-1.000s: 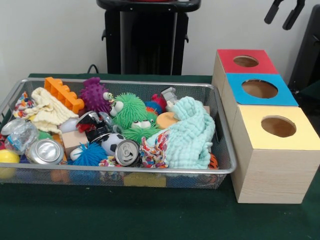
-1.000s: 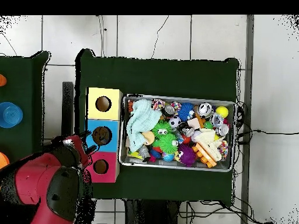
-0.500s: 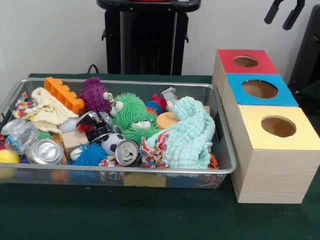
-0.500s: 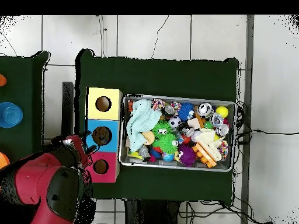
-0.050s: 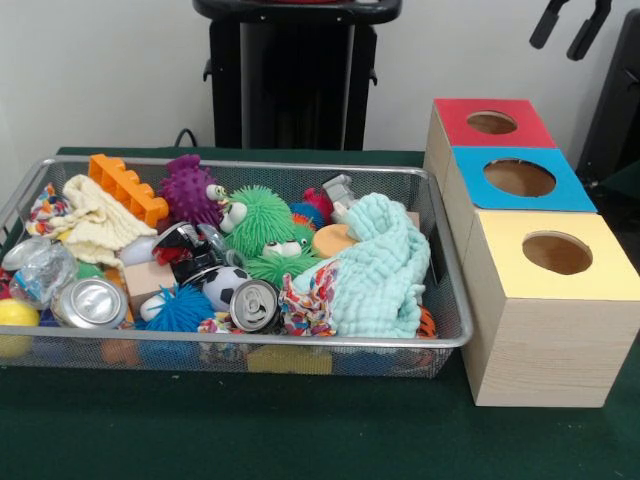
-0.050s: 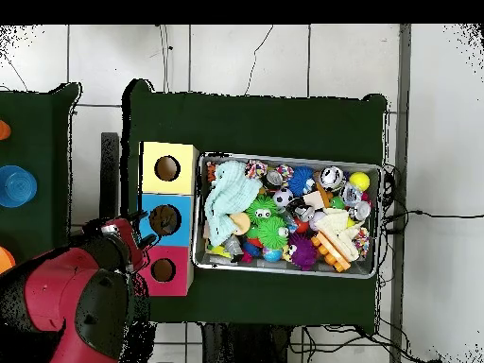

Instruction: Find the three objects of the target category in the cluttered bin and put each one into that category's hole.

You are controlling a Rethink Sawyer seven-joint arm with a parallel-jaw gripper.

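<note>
no writing legible in bin [image 5: 445,335]

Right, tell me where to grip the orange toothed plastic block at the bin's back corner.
Grip the orange toothed plastic block across its long flat sides, coming straight down. It lies tilted on the cream knitted cloth, and the wire mesh bin's wall probably blocks a sideways approach.

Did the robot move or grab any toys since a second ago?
No. Nothing visibly changed. The gripper hangs above the boxes, holding nothing, and the toys in the bin lie just as they did.
</note>
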